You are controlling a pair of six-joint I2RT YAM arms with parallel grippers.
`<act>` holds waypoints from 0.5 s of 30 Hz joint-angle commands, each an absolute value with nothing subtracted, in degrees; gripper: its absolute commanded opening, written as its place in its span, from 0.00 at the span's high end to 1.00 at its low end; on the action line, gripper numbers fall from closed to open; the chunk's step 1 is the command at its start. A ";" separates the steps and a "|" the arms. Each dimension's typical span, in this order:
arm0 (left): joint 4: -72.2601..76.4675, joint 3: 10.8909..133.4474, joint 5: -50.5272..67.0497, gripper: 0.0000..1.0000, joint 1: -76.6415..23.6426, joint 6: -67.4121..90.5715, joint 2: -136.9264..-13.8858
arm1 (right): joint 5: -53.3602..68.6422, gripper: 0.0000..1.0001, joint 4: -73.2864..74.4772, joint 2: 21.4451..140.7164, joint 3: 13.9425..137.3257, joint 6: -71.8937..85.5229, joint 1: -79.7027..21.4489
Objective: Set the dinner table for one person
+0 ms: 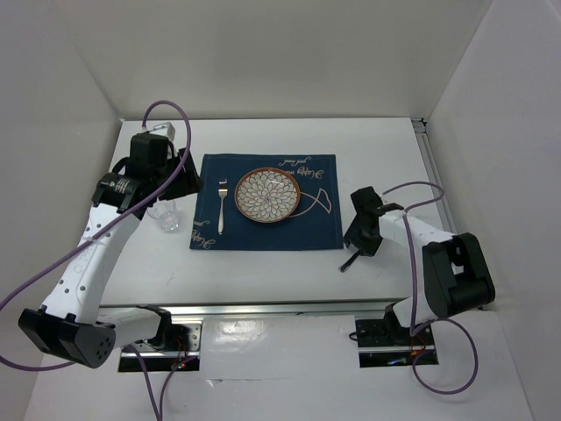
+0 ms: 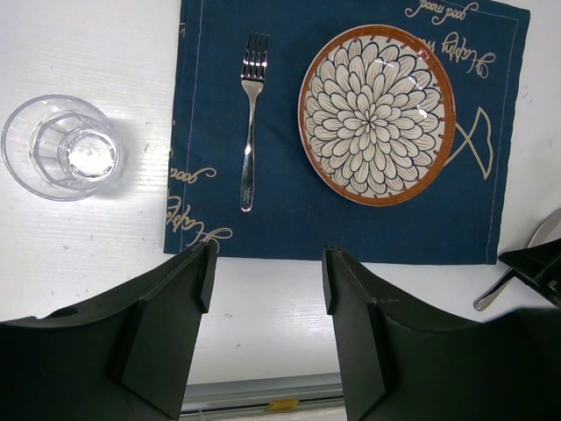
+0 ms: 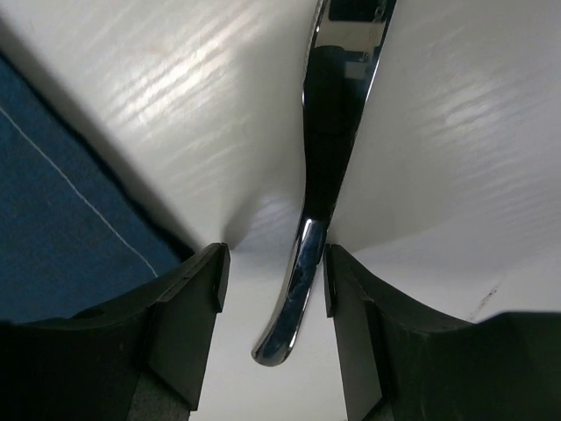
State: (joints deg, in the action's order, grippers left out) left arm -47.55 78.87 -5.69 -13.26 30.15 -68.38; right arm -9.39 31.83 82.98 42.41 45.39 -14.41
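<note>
The white dinner table (image 1: 263,272) carries a navy placemat (image 1: 263,230) with a patterned plate (image 1: 267,195) and a fork (image 1: 222,209) to its left. A clear glass (image 1: 166,215) stands on the table left of the mat. My left gripper (image 2: 266,272) is open and empty, held above the table by the mat's left edge, with the fork (image 2: 251,132), plate (image 2: 377,114) and glass (image 2: 61,147) below it. My right gripper (image 3: 273,281) is open and low over the table right of the mat. A shiny metal utensil handle (image 3: 320,175) lies between its fingers, close to the right one.
The utensil (image 1: 351,260) lies on the table just off the mat's right front corner (image 3: 61,219), and its head is hidden. A metal rail (image 1: 263,309) runs along the table's near edge. White walls enclose the back and both sides.
</note>
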 commanded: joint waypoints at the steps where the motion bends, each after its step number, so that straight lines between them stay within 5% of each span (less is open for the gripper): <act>1: -46.85 80.07 -5.27 0.31 -13.27 30.06 -67.24 | -9.57 0.42 36.90 84.10 42.80 49.65 -17.05; 15: -47.37 79.54 -5.80 0.31 -13.27 29.53 -66.71 | -12.48 0.63 34.37 88.59 43.33 50.54 -12.92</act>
